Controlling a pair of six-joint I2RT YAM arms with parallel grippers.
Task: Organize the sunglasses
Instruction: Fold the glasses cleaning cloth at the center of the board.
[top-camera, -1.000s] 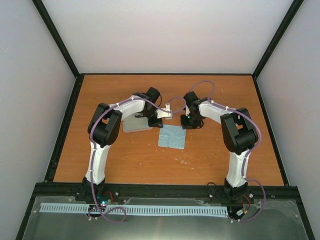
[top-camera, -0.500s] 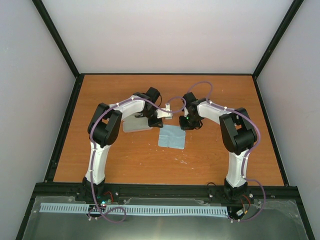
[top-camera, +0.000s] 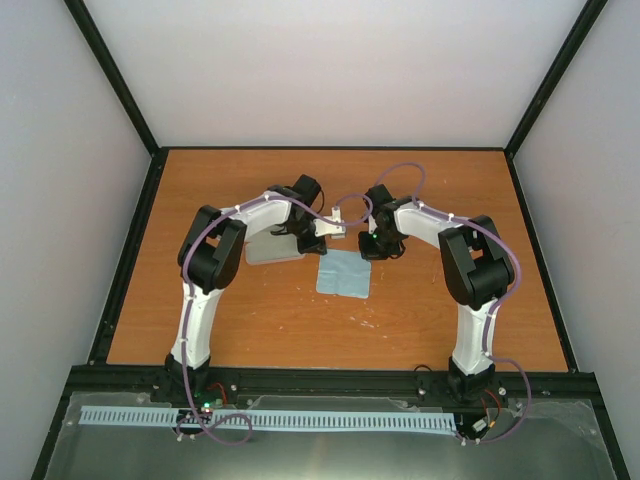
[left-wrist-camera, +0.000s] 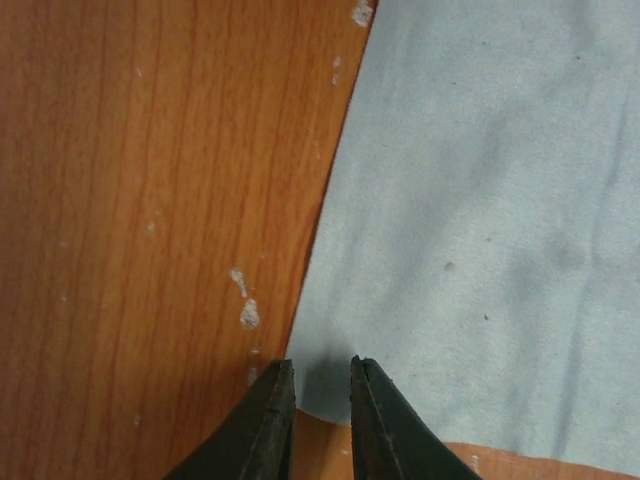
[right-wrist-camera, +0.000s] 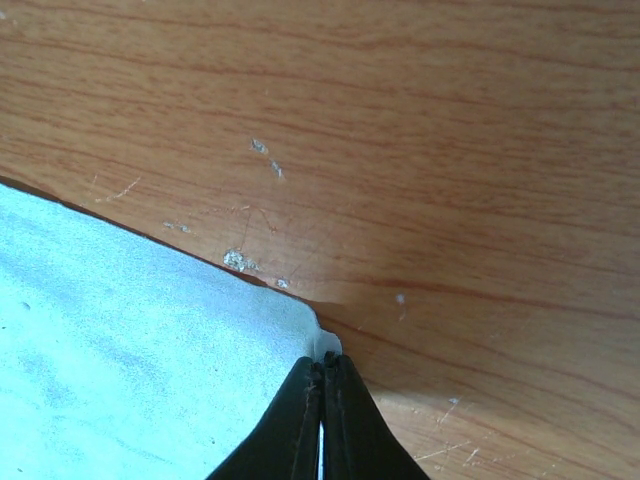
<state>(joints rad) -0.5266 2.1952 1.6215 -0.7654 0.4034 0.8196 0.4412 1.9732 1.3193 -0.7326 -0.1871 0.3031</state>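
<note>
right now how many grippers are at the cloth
2. The left gripper sits at the far left corner of the cloth, slightly open; the right gripper pinches the far right corner.

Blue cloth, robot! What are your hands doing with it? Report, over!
Right hand shut on a cloth corner. Left hand open a crack, astride another corner. No sunglasses in sight. Nothing seen blocking.

Wood table (top-camera: 430, 320) with blue cloth (top-camera: 344, 274), case (top-camera: 268, 252)
</note>
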